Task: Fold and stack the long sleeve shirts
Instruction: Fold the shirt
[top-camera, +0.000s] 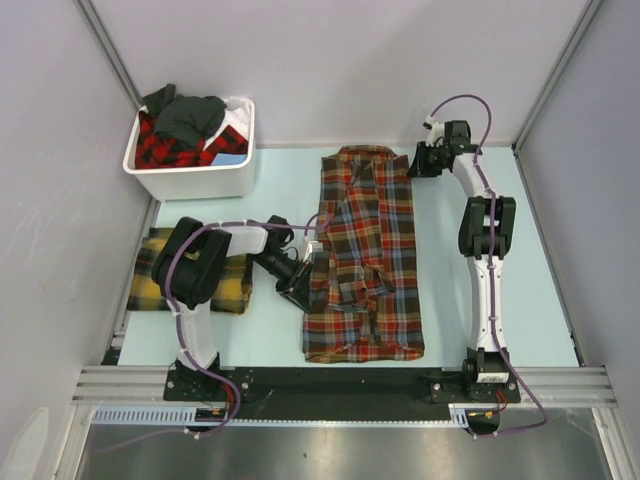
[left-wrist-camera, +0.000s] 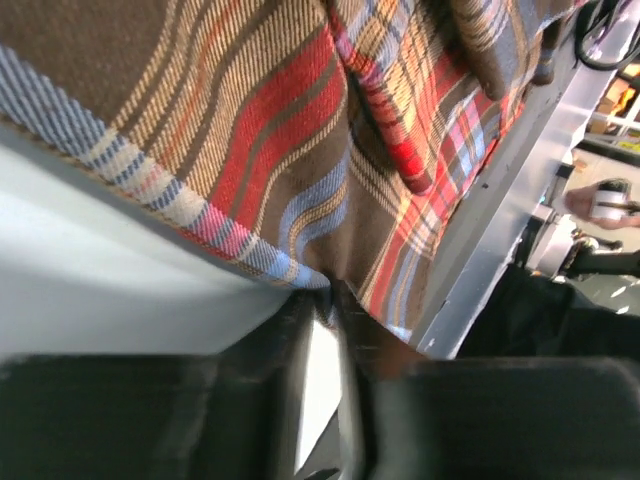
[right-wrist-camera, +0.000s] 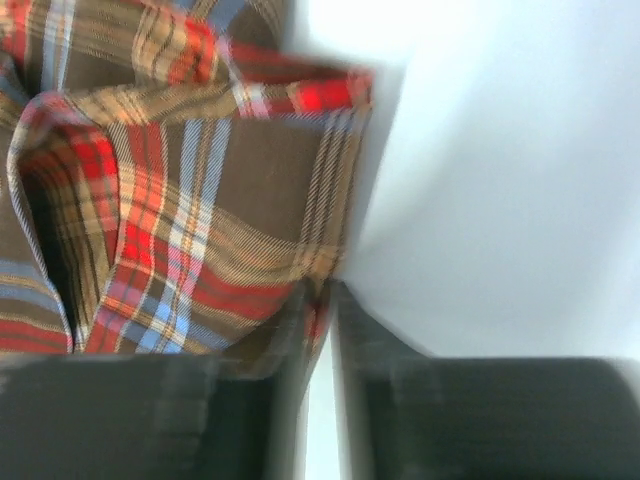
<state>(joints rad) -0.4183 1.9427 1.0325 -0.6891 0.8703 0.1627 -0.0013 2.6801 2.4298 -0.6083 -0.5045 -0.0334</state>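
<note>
- A red-brown plaid flannel shirt with blue lines (top-camera: 365, 260) lies in the middle of the pale blue worktop (top-camera: 520, 290). It is folded into a long narrow strip, collar at the far end and hem at the near end.
- The left tool (top-camera: 302, 289) sits at the shirt's left edge, toward the near half. Its wrist view shows the two fingers drawn close, with the cloth edge running in between them, but it is opening, letting go of the shirt.
- The right tool (top-camera: 418, 162) is at the shirt's far right corner. Its wrist view likewise shows the fingers drawn close at the cloth edge, but they are opening.
- A folded yellow-and-dark-green plaid shirt (top-camera: 230, 280) rests at the left of the worktop, partly under the left arm.
- A white plastic bin (top-camera: 190, 180) stands at the far left, holding red-black plaid and dark grey garments.
- Risk: each tool is opening at the cloth edge, so a pull could slip the cloth free.
- Risk: the tools sit on opposite sides and at different ends, so uneven lifting would likely twist the strip and spill the tucked sleeves.
- Risk: the left arm hangs over the yellow shirt, and a low sweep could drag it out of its fold.
</note>
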